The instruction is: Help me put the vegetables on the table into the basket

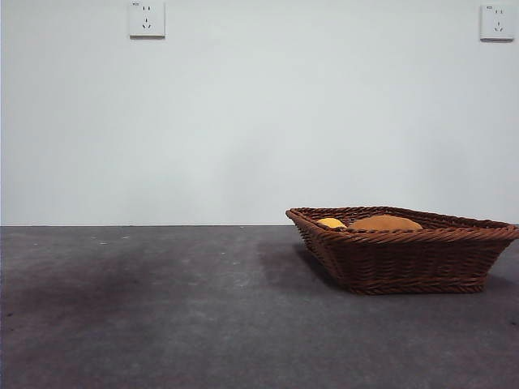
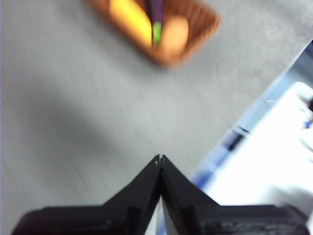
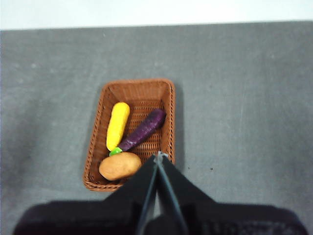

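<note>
The brown wicker basket point(image 1: 405, 251) stands on the dark grey table point(image 1: 162, 308) at the right. In the right wrist view the basket point(image 3: 166, 105) holds all three vegetables: a yellow corn point(image 3: 118, 125), a purple eggplant point(image 3: 142, 131) with a green stem, and an orange-brown potato point(image 3: 120, 166). From the front only the corn point(image 1: 331, 222) and potato point(image 1: 387, 222) show above the rim. My right gripper point(image 3: 159, 155) hangs shut high above the basket's near side, holding nothing. My left gripper point(image 2: 160, 157) is shut and empty, away from the basket point(image 2: 195, 39), near the table's edge.
Two wall sockets point(image 1: 147, 19) point(image 1: 496, 22) sit on the white wall behind the table. In the left wrist view the table's edge point(image 2: 254, 103) runs diagonally, with bright blurred floor beyond it.
</note>
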Controlling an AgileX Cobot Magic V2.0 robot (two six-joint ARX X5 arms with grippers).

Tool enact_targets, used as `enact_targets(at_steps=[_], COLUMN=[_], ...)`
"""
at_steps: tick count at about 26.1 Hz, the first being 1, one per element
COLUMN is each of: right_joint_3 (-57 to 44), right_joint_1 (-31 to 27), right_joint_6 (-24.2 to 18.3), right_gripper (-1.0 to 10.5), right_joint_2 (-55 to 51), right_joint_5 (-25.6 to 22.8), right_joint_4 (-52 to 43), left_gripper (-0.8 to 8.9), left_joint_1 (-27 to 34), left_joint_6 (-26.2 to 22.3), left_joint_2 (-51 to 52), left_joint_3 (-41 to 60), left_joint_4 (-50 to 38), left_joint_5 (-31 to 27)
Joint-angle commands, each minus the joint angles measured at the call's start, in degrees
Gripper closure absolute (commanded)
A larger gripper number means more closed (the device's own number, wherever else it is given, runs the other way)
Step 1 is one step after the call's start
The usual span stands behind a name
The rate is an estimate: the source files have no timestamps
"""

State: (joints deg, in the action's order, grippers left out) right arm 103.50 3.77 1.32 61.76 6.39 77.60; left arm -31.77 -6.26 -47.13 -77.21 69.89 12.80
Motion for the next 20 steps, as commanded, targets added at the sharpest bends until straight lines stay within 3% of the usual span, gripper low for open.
enact_targets(at_steps=[1,5,8,11,13,16,20], right_joint_3=[-0.2,-0.2,-0.2,-0.2,-0.2,-0.2,-0.2], right_joint_1=[0.02,0.02,0.02,0.02,0.0,-0.04,-0.02], right_joint_6=[0.55,0.55,0.55,0.55,0.55,0.55,0.55], right_gripper=[9.5,9.5,9.5,9.5,9.5,9.5,9.5], right_joint_2=[2.45,6.69,11.65,16.35,18.97,22.53,25.57], right_joint_5=[-0.02,-0.04,-0.02,-0.02,-0.04,-0.07,-0.04], right_joint_4=[1.29,1.29,1.29,1.29,1.27,1.27,1.27], left_gripper=[8.18,8.18,8.17,8.18,8.17,8.17,8.17], left_joint_1=[4.0,12.33,21.53,28.87,31.76,33.99,34.21], left_joint_6=[-15.93,-17.22,-16.7,-5.75,-0.31,4.17,6.36], left_joint_2=[1.9,5.53,10.29,16.81,21.55,29.66,39.06], left_joint_3=[1.22,7.56,22.77,44.98,57.11,69.79,76.76], left_joint_4=[-6.51,-17.42,-33.18,-58.95,-71.21,-76.76,-73.11], left_joint_5=[4.17,5.33,6.12,9.66,7.85,2.34,-4.52])
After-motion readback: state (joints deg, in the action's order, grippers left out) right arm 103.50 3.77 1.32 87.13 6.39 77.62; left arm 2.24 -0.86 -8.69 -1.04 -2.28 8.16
